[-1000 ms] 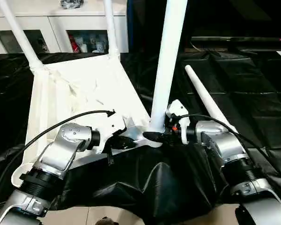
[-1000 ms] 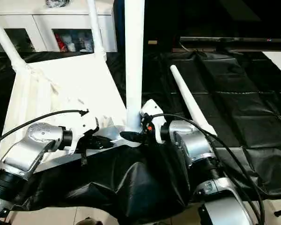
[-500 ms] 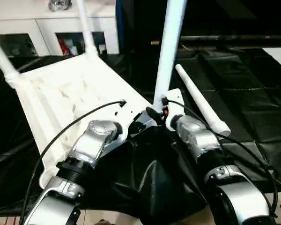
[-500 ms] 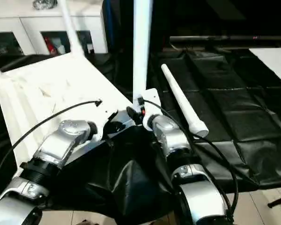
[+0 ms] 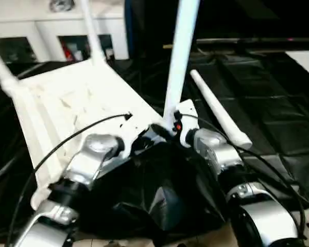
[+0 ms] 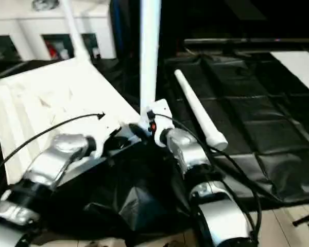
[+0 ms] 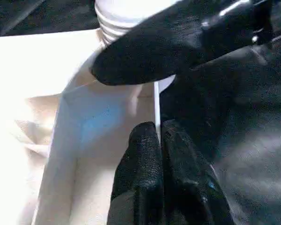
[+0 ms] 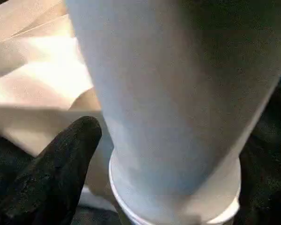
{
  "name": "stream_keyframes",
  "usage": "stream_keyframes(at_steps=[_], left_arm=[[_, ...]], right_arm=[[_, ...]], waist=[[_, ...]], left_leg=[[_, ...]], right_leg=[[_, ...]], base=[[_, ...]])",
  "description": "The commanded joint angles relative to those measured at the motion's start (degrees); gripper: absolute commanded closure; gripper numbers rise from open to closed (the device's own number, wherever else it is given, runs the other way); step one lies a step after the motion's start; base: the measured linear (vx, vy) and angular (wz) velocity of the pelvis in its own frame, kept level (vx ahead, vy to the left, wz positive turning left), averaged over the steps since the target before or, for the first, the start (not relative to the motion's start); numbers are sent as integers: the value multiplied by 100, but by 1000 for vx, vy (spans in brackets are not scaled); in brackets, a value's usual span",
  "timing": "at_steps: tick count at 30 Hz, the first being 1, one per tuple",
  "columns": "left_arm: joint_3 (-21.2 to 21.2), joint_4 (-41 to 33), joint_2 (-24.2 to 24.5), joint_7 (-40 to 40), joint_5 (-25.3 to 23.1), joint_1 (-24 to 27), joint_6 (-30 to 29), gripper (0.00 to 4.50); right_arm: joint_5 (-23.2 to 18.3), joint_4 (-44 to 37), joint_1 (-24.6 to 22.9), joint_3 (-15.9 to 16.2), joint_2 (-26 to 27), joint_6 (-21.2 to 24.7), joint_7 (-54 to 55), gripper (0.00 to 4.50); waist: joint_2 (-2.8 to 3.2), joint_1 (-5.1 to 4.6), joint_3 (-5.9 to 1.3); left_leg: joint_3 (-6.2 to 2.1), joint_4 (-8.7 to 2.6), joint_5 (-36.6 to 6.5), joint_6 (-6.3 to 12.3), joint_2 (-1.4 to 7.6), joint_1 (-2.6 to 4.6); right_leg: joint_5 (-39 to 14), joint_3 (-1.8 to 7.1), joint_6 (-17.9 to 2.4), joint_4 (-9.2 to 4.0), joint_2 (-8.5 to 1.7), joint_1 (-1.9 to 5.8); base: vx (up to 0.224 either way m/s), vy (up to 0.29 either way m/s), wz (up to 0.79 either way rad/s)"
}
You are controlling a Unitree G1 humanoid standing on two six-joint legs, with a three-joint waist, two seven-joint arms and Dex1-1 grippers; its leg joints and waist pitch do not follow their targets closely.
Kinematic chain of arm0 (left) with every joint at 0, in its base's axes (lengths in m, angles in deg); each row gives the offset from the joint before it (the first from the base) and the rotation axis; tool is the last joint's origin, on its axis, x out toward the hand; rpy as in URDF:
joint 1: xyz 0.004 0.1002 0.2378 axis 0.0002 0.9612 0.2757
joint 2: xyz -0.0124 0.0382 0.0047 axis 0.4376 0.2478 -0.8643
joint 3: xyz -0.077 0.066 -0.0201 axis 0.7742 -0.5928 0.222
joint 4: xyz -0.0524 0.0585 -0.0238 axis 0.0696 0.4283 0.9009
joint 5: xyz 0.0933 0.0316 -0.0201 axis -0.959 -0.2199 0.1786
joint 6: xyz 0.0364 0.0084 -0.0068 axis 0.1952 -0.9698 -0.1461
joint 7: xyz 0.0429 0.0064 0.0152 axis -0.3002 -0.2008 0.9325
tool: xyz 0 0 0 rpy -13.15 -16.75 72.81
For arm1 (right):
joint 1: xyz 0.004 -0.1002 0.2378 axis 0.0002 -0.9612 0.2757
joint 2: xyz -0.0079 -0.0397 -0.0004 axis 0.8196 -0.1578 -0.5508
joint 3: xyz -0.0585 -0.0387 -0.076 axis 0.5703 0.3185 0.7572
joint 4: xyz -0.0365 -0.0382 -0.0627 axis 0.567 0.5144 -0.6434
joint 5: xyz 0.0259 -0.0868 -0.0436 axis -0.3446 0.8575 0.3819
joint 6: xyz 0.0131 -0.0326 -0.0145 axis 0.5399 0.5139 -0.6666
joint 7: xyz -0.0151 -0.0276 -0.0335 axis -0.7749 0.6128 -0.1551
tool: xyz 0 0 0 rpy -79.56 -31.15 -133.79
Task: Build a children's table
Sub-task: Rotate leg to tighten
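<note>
The white tabletop (image 5: 77, 103) lies underside up on black cloth. Two legs (image 5: 90, 28) (image 5: 2, 67) stand in its far corners. A third leg (image 5: 180, 56) stands upright in the near right corner socket. My right gripper (image 5: 167, 128) is open at that leg's base, with one finger (image 8: 61, 164) close beside the tube (image 8: 178, 93). My left gripper (image 7: 158, 136) is shut on the tabletop's thin rim wall just beside that corner. The right gripper's black finger (image 7: 178, 42) crosses the leg's ribbed collar. A fourth leg (image 5: 216, 110) lies loose on the cloth to the right.
Black cloth (image 5: 278, 103) covers the work surface and bunches up in folds in front of me, between my forearms. A white cabinet (image 5: 41, 25) with glass doors stands behind the tabletop. A cable (image 5: 82, 134) runs over my left forearm.
The head camera has shifted, so the whole scene sits differently in the picture. Both grippers stay at the near right corner by the upright leg, the left still pinching the rim.
</note>
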Motion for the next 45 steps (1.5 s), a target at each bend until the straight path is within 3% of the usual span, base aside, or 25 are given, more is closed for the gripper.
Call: stream_keyframes(at_steps=[1, 3, 4, 7, 12, 18, 19, 31, 37, 40, 45], left_arm=[[-157, -399, -19, -363, 214, -43, 268, 450], [-178, -520, 194, -740, 328, 69, 380, 450], [-178, -520, 194, -740, 328, 69, 380, 450], [-200, -677, 499, -1142, 385, 217, 449, 450], [-198, -838, 712, -1457, 499, 369, 453, 450], [-219, -848, 794, -1541, 494, 418, 490, 450], [-233, -861, 839, -1592, 499, 446, 494, 450], [-217, -875, 885, -1607, 472, 501, 492, 450], [-118, -745, 643, -1183, 417, 399, 228, 450], [-30, -552, 366, -587, 271, 274, -58, 450], [90, -207, -96, 402, -13, -9, -468, 450]], right_arm=[[-4, -212, -95, 317, 19, 94, -560, 35], [-72, -618, -283, 439, -279, 137, -1156, 35], [-72, -618, -283, 439, -279, 137, -1156, 35], [-199, -1212, -566, 654, -738, 225, -1992, 35], [-284, -1547, -730, 750, -1017, 236, -2466, 35], [-289, -1676, -780, 773, -1094, 269, -2598, 50], [-317, -1773, -814, 807, -1129, 322, -2631, 77], [-338, -1929, -907, 866, -1150, 450, -2692, 164], [-272, -1625, -938, 719, -755, 448, -1923, 172], [-171, -1083, -816, 471, -322, 358, -909, 173], [-203, -430, -521, 169, 251, 367, 215, 173]], waist=[[-4, 42, -396], [-5, 73, -399], [43, 90, -384], [25, 150, -381], [10, 217, -366], [6, 241, -385], [-2, 246, -387], [-2, 250, -388], [10, 226, -370], [6, 167, -339], [16, 40, -318]], left_leg=[[0, -341, -1047, 302, 100, 44], [2, -336, -1060, 300, 108, 49], [7, -343, -1126, 290, 112, 51], [9, -345, -1183, 278, 121, 61], [8, -358, -1316, 200, 121, 77], [0, -356, -1177, 174, 115, 68], [2, -352, -1138, 184, 111, 65], [1, -351, -1156, 163, 109, 64], [3, -359, -1206, 117, 106, 65], [-15, -386, -1516, -31, 81, 88], [-42, -397, -1815, -83, 60, 112]], right_leg=[[-842, 249, -1273, -377, -391, 344], [-871, 254, -1259, -375, -402, 347], [-917, 252, -1237, -400, -387, 332], [-980, 249, -1204, -388, -376, 332], [-1401, 259, -1103, -426, -391, 305], [-1206, 261, -1088, -404, -381, 308], [-1156, 260, -1092, -400, -379, 315], [-1263, 260, -1047, -408, -383, 312], [-1307, 264, -1066, -416, -388, 298], [-1973, 250, -913, -484, -401, 289], [-2453, 239, -773, -549, -395, 274]], base=[[0, 0, 0], [0, 0, 0], [0, 0, 0], [0, 0, 0], [0, 0, 0], [0, 0, 0], [0, 0, 0], [0, 0, 0], [0, 0, 0], [0, 0, 0], [0, 0, 0]])
